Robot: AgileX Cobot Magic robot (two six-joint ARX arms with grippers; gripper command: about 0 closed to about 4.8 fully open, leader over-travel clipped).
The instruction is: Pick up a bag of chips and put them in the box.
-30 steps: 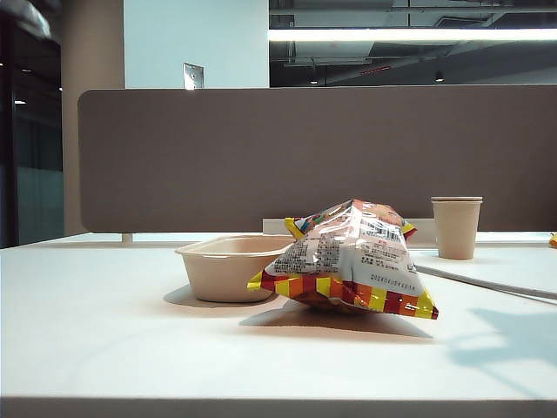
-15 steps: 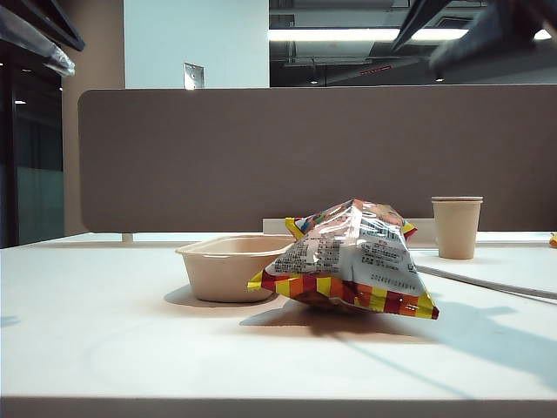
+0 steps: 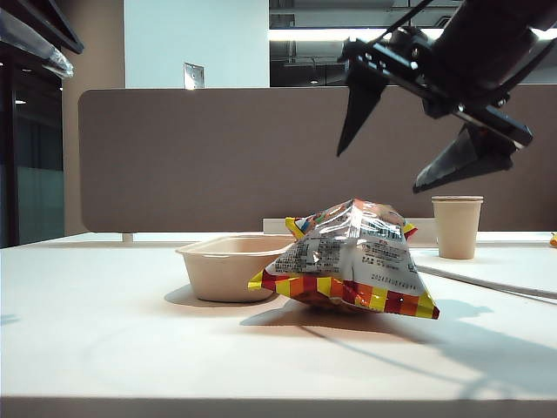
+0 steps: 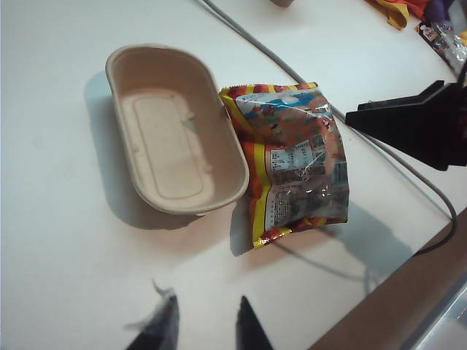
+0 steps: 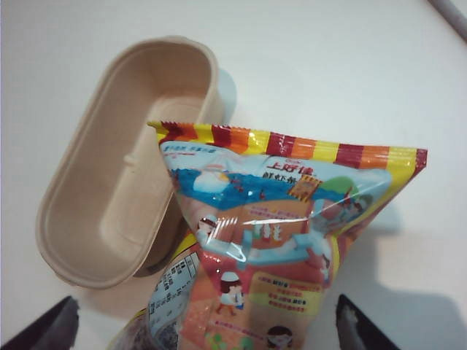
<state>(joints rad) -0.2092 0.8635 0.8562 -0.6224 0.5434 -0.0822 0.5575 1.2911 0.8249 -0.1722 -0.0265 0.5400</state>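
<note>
Exterior view: the right hand hangs open above the bag of chips, which leans on the box. The left hand, fingers apart, hovers over the surface.

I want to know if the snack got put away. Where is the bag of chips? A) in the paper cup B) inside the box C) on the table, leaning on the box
C: the bag of chips lies on the table, leaning against the empty box.

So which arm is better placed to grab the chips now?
Right. The right gripper hangs open directly above the bag of chips, fingers on either side. The left gripper sits farther off, over bare table, beside the box.
</note>
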